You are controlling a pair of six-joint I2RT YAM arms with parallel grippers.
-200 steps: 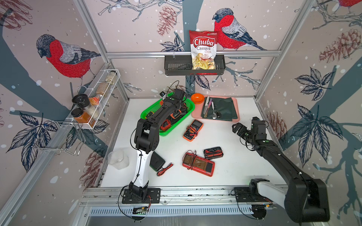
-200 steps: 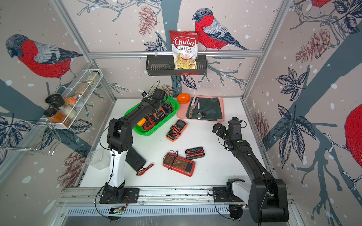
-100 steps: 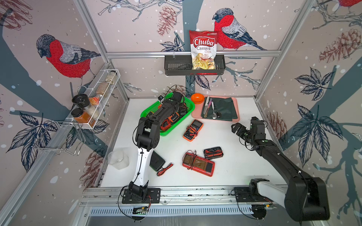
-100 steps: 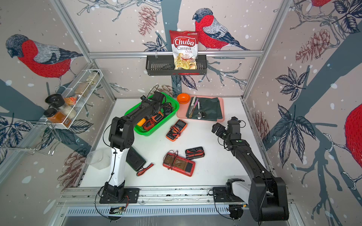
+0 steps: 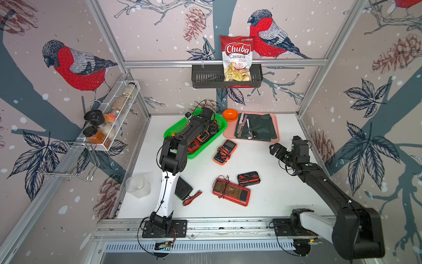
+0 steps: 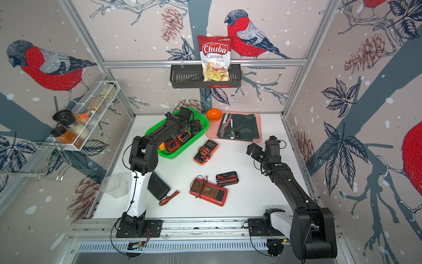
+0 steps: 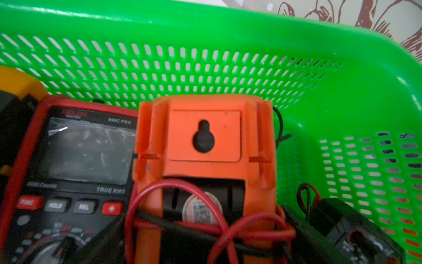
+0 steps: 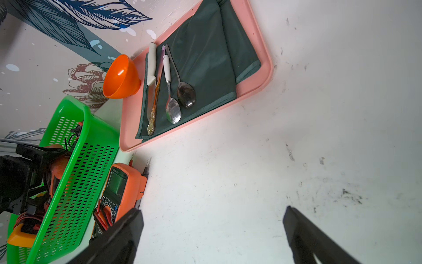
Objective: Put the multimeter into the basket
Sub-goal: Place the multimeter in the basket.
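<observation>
In both top views the left arm (image 5: 189, 130) hides much of what lies in the basket (image 5: 201, 155) and part of the black multimeter (image 5: 185, 189) by the front-left corner of the desk (image 5: 274, 194); the left wrist view blurs and crops the dial of the red multimeter (image 7: 75, 150).

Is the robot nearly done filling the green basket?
Roughly halfway. Done: a red-edged meter and a face-down orange meter lie in the basket. Under way: the left hand straddles the face-down one; it is open, not gripping. Left: on the table, a screen-up orange meter, a wide red meter and two black meters. The right hand is open, empty.
</observation>
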